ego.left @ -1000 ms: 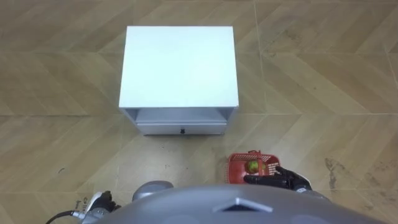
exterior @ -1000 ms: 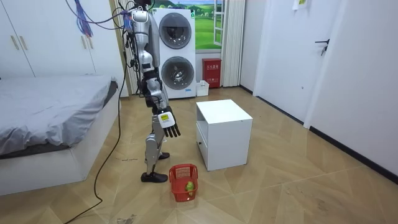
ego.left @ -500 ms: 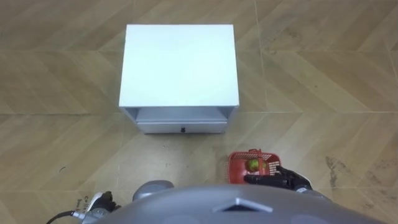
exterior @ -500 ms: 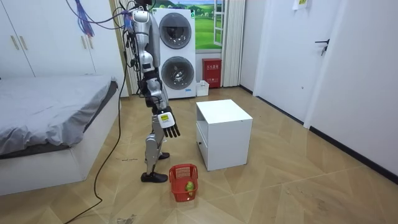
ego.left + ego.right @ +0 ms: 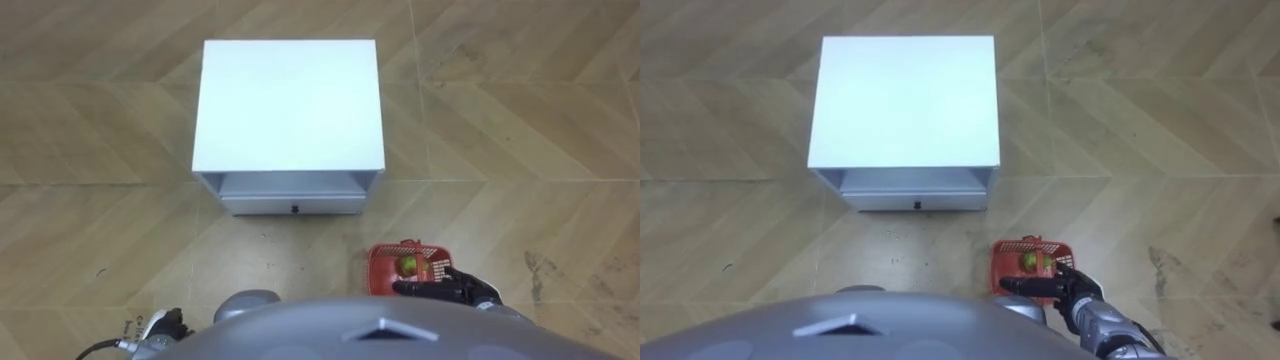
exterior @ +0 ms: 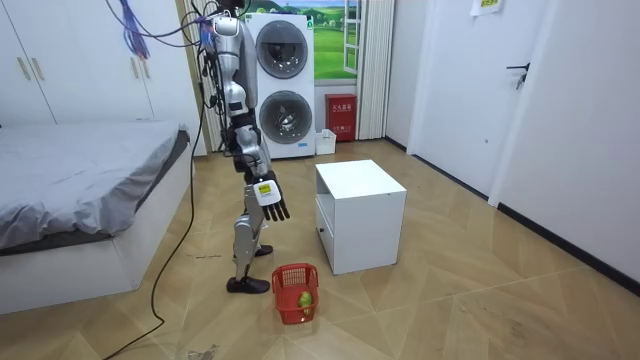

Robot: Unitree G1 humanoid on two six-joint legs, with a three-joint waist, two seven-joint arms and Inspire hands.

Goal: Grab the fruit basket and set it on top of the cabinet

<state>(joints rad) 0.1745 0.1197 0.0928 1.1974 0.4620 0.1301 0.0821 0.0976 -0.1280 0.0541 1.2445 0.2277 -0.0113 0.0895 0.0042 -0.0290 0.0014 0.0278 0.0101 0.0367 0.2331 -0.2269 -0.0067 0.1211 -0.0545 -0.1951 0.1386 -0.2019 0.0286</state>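
One red plastic fruit basket (image 5: 378,272) sits on the wood-patterned herringbone floor (image 5: 520,120), low and right of centre in the eye views. It is just in front of the robot's body and on its right side. Inside the basket lies a round green fruit (image 5: 407,265), with something reddish beside it that is too small to identify.

The robot's right hand (image 5: 450,290) shows at the basket's near edge, with dark fingers stretched out straight and relaxed, holding nothing. In the room view this hand hangs at thigh height, well above the basket. The basket stands on the floor close by the robot's foot, with nothing touching it.

The left hand (image 5: 165,322) peeks in at the lower left of the left eye view. Too little of it shows to tell how it is held.

Ahead of the robot stands a white bedside cabinet (image 5: 288,105) with a bare top and a single drawer (image 5: 292,206) low on the side facing the robot. The drawer has a small dark knob and an open slot above it. The basket lies nearer the robot than the cabinet and off its right front corner, clearly apart from it.

In the room view the robot stands upright between a grey-covered bed (image 6: 70,180) on the room view's left and the cabinet on the right. Two white stacked washing machines (image 6: 280,85) stand against the wall behind it.
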